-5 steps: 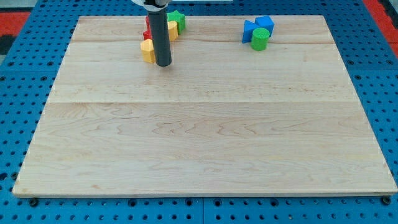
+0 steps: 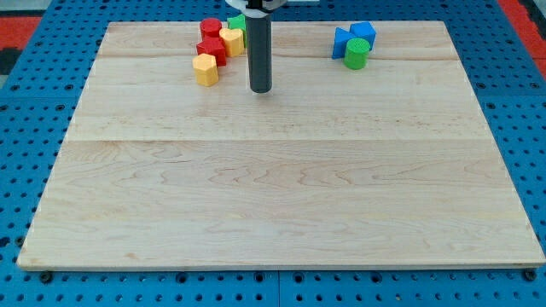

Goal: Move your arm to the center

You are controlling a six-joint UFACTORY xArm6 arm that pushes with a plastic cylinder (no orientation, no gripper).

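Observation:
My dark rod stands near the view's top, left of the middle, with my tip on the wooden board. To the tip's left lies a yellow block. Above and left of the tip sit a red cylinder, a red block, a second yellow block and a green block partly hidden by the rod. The tip touches none of them.
At the view's top right stands a cluster: two blue blocks and a green cylinder. The board lies on a blue pegboard.
My tip has slid to the view's right, away from the yellow block, uncovering the red and yellow blocks behind it. No block has moved.

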